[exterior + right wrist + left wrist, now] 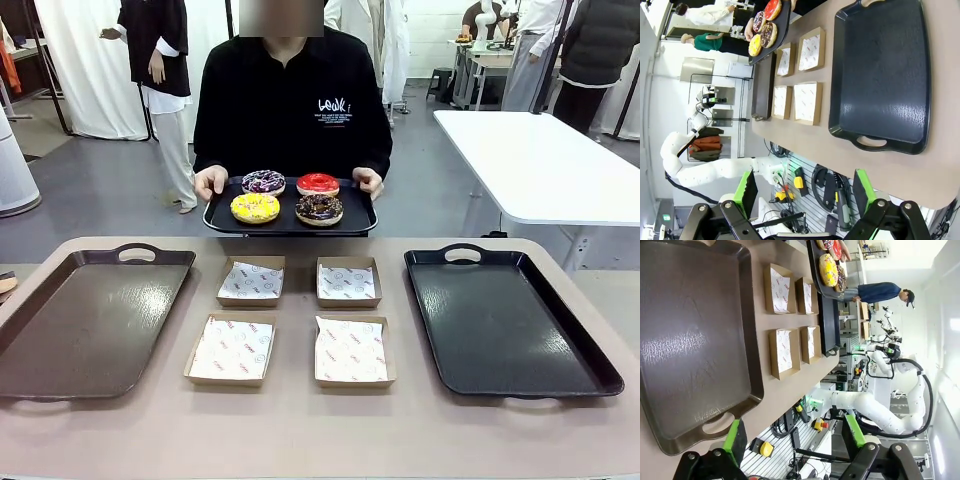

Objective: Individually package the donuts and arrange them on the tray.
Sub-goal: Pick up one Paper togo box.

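Item 1. Tan table (300,430), seen from the front; clock positions are read with 12 o'clock at the far edge.

Item 2. Small black plastic tray (215,222), held above the far edge at 12 o'clock by a person in a black sweatshirt (250,110), one of the person's hands (210,183) at each end. The white chest print is too small to read with certainty.

Item 3. Donuts, four, all on the held tray:
- dark purple ring donut with light sprinkles (263,182), at 10 o'clock
- glossy red ring donut (318,184), at 2 o'clock
- yellow-glazed ring donut (255,207), at 8 o'clock
- dark chocolate ring donut (319,209), at 4 o'clock

Item 4. Large brown handled tray (60,370), on the table at 9 o'clock.

Item 5. Large black handled tray (590,375), at 3 o'clock.

Item 6. Square brown cardboard boxes (232,350), four, two by two between the large trays. Each is lined with white paper carrying small red printed marks, not legible.

Item 7. Left hand (794,435): green-padded fingers spread wide, gripping nothing, off the near edge of the table.

Item 8. Right hand (805,192): fingers likewise wide apart, gripping nothing, off the near edge of the table.
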You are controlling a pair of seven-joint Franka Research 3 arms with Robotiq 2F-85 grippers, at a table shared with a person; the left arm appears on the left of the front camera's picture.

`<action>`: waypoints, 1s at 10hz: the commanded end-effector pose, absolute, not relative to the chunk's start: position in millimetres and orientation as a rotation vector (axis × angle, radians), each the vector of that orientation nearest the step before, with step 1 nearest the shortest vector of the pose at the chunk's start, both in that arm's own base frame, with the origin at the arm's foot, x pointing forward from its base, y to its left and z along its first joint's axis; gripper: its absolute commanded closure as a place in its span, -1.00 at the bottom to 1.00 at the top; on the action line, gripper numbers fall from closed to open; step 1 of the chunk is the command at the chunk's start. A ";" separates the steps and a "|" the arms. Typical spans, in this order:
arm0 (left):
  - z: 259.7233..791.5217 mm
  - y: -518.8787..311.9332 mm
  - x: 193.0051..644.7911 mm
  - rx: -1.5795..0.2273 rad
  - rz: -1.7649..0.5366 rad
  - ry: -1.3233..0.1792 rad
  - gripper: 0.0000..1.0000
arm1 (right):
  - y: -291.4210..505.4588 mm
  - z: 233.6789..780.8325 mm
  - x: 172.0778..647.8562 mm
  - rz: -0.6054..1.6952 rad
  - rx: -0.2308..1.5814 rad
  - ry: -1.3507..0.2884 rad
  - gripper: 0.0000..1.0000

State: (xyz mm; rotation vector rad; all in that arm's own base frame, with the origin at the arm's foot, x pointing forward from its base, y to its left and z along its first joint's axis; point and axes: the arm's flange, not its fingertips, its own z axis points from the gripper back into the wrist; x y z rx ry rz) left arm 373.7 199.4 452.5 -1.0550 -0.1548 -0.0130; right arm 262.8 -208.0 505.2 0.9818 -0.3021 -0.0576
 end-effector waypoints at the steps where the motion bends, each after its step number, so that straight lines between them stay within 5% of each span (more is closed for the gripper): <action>1: 452.2 200.6 372.9 -1.065 -0.014 -0.159 -1.00 | -206.6 505.0 264.8 -0.073 1.002 -0.313 -1.00; 10: 474.5 192.5 363.1 -0.975 -0.042 -0.213 -1.00 | -206.6 505.0 264.8 -0.073 1.002 -0.313 -1.00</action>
